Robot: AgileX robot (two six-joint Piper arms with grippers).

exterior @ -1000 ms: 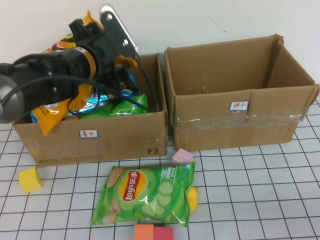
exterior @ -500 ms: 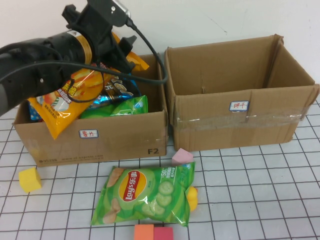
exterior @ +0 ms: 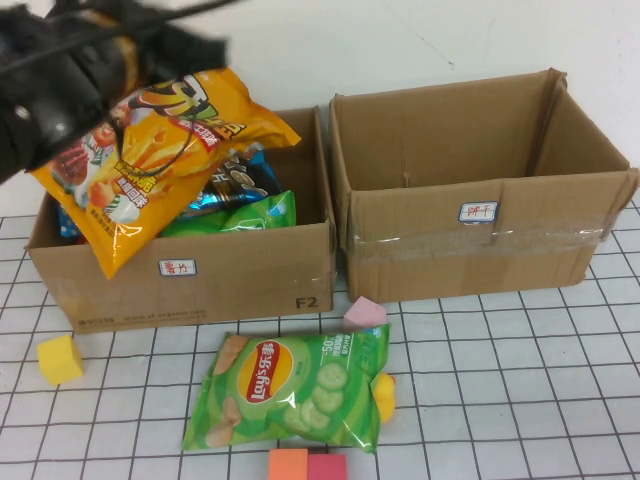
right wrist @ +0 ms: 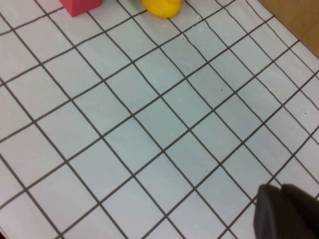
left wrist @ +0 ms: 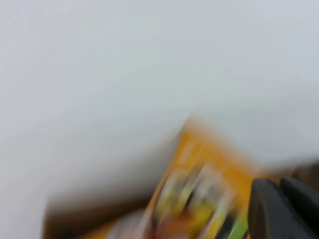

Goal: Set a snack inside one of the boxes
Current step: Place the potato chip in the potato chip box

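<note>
From the high view, the orange snack bag (exterior: 165,150) lies atop the full left box (exterior: 180,270), the left gripper (exterior: 150,45) raised above it. In the left wrist view its fingers (left wrist: 279,209) are clenched, grasping nothing. In the right wrist view the right gripper (right wrist: 286,211) hangs clenched over the gridded desk (right wrist: 149,124).

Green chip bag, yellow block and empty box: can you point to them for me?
green chip bag (exterior: 290,385), high view, on the round logo.
yellow block (exterior: 60,360), high view, on its front face.
empty box (exterior: 480,245), high view, on its front wall.

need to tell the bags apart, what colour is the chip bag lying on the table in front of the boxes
Green, with a red and yellow logo; the chip bag shows best in the high view.
</note>
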